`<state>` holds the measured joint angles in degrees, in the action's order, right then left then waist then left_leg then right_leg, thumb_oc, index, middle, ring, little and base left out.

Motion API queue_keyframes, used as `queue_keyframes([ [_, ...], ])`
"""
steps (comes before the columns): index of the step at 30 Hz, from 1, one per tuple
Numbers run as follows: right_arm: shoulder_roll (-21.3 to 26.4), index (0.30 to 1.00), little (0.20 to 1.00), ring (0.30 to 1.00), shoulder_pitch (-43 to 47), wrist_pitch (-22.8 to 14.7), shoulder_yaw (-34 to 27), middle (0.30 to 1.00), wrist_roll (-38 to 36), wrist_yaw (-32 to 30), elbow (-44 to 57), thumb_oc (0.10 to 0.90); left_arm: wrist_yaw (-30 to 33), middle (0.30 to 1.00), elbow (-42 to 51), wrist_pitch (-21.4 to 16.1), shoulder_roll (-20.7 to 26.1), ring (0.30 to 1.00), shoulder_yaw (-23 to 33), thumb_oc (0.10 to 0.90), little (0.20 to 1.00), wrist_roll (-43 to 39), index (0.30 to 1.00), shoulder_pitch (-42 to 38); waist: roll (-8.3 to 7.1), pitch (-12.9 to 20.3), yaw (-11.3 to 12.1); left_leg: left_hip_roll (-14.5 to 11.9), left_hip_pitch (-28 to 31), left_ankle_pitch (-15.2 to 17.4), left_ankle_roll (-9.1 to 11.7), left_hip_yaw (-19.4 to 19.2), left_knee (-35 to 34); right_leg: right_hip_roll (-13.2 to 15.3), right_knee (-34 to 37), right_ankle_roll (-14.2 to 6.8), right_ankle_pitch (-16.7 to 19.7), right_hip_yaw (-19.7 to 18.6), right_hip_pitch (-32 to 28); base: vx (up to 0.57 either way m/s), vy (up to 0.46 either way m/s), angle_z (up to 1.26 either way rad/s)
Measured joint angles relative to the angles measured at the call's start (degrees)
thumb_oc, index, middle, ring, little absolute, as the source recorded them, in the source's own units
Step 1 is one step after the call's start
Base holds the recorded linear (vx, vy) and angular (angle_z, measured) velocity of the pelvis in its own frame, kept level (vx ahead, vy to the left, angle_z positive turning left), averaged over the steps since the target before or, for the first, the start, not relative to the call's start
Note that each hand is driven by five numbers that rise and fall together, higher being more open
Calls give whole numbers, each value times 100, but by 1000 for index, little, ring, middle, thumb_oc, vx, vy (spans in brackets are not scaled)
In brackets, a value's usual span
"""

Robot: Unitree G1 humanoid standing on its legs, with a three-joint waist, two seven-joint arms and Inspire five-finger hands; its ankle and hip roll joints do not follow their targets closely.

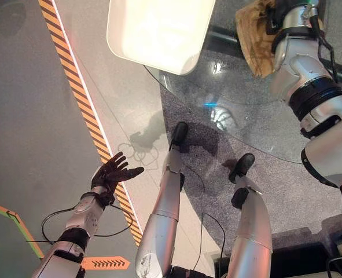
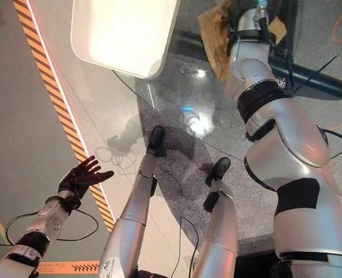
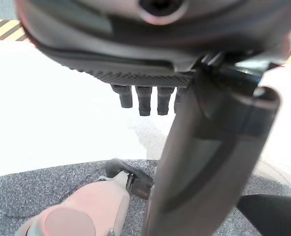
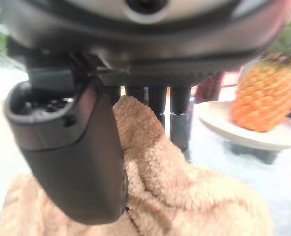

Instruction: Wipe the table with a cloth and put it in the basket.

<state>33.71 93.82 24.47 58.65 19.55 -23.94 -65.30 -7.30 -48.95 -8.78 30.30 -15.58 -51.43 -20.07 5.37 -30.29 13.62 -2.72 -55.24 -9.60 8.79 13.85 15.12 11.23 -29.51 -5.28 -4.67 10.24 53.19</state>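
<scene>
Half hidden behind right hand (image 4: 76, 147) at 1 o'clock: tan cloth (image 4: 184, 196), fingers pinching it over glass table (image 1: 240, 116). Left hand (image 1: 110, 174) low at 8 o'clock, fingers spread.

This looks like a robot test hall or lab rather than a home. The grey floor (image 1: 20, 116) is smooth and industrial, and an orange-and-black hazard stripe (image 1: 81, 104) with a pale line beside it runs across it, the sort that fences off a work zone. An orange arrow marking (image 1: 104, 263) and a green-edged line (image 1: 17, 223) are laid on the floor too. A speckled grey mat (image 1: 286, 191) lies under a round glass desk (image 1: 240, 110). A pineapple (image 4: 266, 91) on a white plate (image 4: 253, 132) reads as a staged prop.
</scene>
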Motion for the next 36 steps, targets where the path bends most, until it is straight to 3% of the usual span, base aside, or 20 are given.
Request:
queue_keyframes([
  [8, 440, 300, 200, 300, -3, 195, -83, 300, -9, 1, -348, 100, -92, 900, 14, 138, 191, 900, -8, 800, 900, -201, 900, -17, -119, -10, -161, 6, -10, 3, -37, -58, -2, -7, 99, -31, 69, -60, -6, 0, 1, -1],
  [17, 1013, 300, 200, 300, -4, 533, -166, 300, -229, 0, -566, 100, -103, 900, -59, 287, 357, 900, 55, 800, 900, -359, 900, -35, -124, -12, -452, -11, -22, 16, -99, -166, -2, -33, 220, -67, 164, -136, -12, 0, -9, -4],
  [22, 1238, 300, 200, 300, -4, 623, -215, 300, -522, -2, -623, 100, -194, 900, -93, 327, 412, 900, 77, 800, 900, -368, 900, -36, -124, -12, -456, -68, -22, 16, -99, -194, -3, -90, 280, -45, 201, -144, -16, -3, -10, -5],
  [30, 1341, 300, 200, 300, -14, 600, -456, 300, -848, -129, -609, 100, -223, 900, -155, 349, 424, 900, 73, 800, 900, -403, 900, -45, -124, -12, -450, -73, -23, 17, -100, -194, -5, -97, 280, -35, 208, -145, -15, 0, 0, 0],
  [36, 1338, 300, 200, 300, -14, 245, -443, 300, -848, -172, -420, 100, -220, 900, -178, 356, 428, 900, 65, 800, 900, -403, 900, -76, -124, -12, -465, -75, -25, 18, -101, -194, -17, -102, 297, -35, 208, -146, -12, 0, 0, 0],
])
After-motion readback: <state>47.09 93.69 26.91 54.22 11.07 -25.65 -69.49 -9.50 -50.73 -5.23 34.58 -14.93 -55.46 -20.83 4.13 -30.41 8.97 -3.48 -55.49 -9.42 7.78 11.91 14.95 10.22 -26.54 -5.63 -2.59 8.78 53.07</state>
